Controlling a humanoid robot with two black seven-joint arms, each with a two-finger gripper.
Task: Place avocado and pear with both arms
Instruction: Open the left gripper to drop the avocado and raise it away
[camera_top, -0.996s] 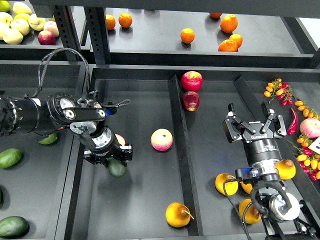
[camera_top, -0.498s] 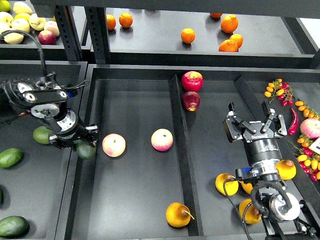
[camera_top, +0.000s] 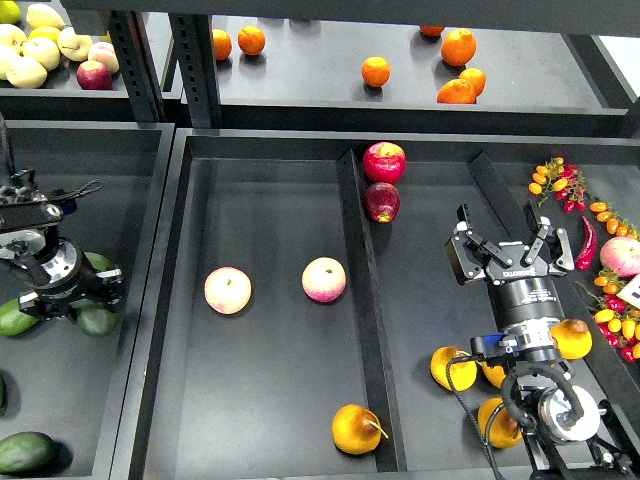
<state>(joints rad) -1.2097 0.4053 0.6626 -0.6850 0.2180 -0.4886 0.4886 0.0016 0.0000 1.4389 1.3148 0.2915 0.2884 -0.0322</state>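
My left gripper (camera_top: 78, 305) is over the left tray (camera_top: 140, 300), shut on the dark green avocado (camera_top: 97, 321), which hangs at its lower right just above the tray floor. The golden-yellow pear (camera_top: 355, 428) with a brown stem lies at the front of the middle tray, next to the divider (camera_top: 360, 300). My right gripper (camera_top: 505, 238) is open and empty over the right-hand section, far from the pear.
Two pink-yellow apples (camera_top: 228, 290) (camera_top: 324, 279) lie mid-tray; red apples (camera_top: 384, 161) sit at the back. Lighter green avocados (camera_top: 12, 318) (camera_top: 25, 452) lie in the left tray. Several yellow pears (camera_top: 452, 368) lie by my right arm. Oranges (camera_top: 375, 71) sit on the shelf.
My left gripper has carried the avocado leftward, out of the middle tray, over the rim and into the left tray. One apple it hid now shows. The right arm has not moved.
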